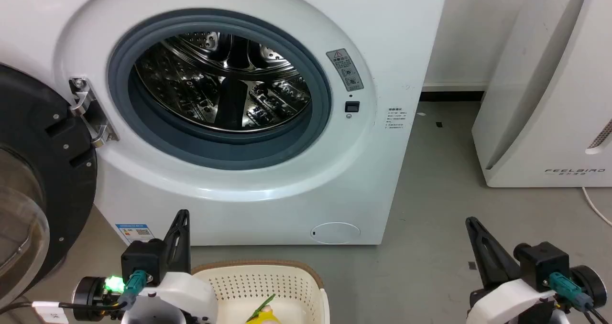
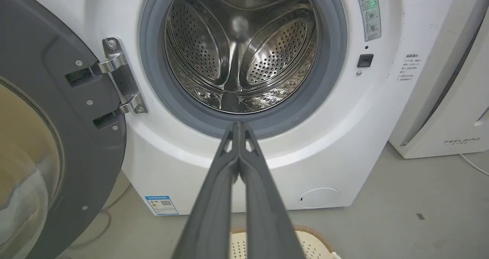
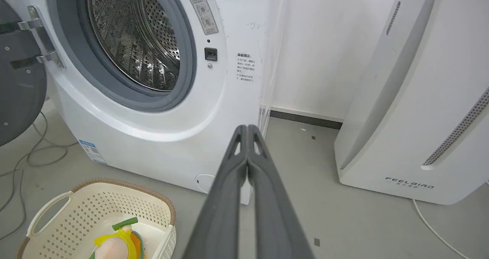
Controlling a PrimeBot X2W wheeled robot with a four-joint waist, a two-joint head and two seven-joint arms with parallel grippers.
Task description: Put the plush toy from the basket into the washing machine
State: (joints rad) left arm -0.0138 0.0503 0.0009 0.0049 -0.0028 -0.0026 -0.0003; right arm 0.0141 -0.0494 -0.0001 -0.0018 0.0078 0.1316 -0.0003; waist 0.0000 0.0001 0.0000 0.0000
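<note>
Yellow plush toy (image 3: 114, 245) in basket (image 3: 126, 205), washing machine (image 1: 287, 209) with door (image 1: 38, 137) open, left gripper (image 2: 238, 124) and right gripper (image 3: 247, 127) both pinched together

The right gripper (image 3: 247, 127) rises from the bottom edge, its 2 fingers pressed together at the tips. Beyond it to the left stands the washer (image 3: 164, 136), its door (image 3: 19, 79) swung open and its steel drum (image 3: 130, 41) showing. The basket (image 3: 114, 184) sits on the floor (image 3: 344, 220) near the washer, and the toy (image 3: 114, 245) lies inside it. A white appliance (image 3: 412, 117) stands at right.
</note>
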